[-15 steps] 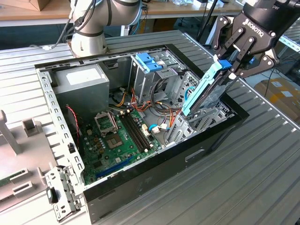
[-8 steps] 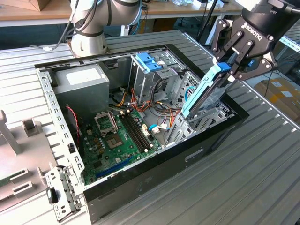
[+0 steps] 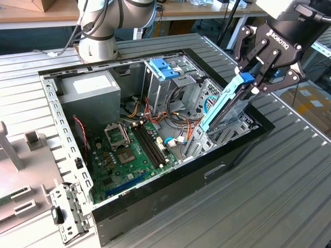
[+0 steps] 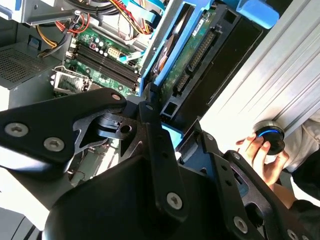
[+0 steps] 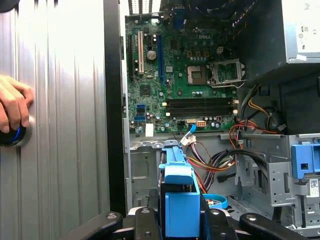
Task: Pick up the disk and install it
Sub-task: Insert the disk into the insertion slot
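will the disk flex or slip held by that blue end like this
Likely stiff: the disk hangs tilted from the hand without sagging. The grip is on its smooth blue rail, so it may slip. Its bare circuit board looks fragile to knocks.

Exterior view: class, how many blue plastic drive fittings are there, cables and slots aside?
2. One is the latch on the drive cage, mid-case; the other is the rail on the tilted disk that the gripper grips. Others may be hidden.

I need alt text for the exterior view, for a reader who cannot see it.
A robot gripper holds the disk tilted in its blue rail, lower end inside an open computer case. The motherboard and grey power supply lie exposed.
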Tool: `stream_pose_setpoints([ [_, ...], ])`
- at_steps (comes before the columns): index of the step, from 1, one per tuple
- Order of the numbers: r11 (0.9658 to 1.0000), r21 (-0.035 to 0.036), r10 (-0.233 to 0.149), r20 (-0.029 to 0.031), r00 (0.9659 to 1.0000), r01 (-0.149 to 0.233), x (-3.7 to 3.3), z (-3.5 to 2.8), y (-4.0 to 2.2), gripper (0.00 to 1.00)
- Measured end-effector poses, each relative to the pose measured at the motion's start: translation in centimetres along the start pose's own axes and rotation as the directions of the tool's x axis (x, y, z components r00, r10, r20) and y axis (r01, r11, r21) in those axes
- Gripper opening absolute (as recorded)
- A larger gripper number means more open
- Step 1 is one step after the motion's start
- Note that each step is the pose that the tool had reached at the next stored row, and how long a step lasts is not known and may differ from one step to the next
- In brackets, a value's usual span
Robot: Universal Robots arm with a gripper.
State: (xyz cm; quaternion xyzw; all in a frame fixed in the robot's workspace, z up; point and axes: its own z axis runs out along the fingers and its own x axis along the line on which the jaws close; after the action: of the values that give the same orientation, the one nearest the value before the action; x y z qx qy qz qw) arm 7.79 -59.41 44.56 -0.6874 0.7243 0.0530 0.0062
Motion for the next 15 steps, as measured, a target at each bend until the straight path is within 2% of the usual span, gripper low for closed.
stream_pose_setpoints([
  [15, 1.0000, -0.0005, -0.005, -0.0005, 1.0000, 0.005, 0.21, 0.93, -0.07, 0.36],
])
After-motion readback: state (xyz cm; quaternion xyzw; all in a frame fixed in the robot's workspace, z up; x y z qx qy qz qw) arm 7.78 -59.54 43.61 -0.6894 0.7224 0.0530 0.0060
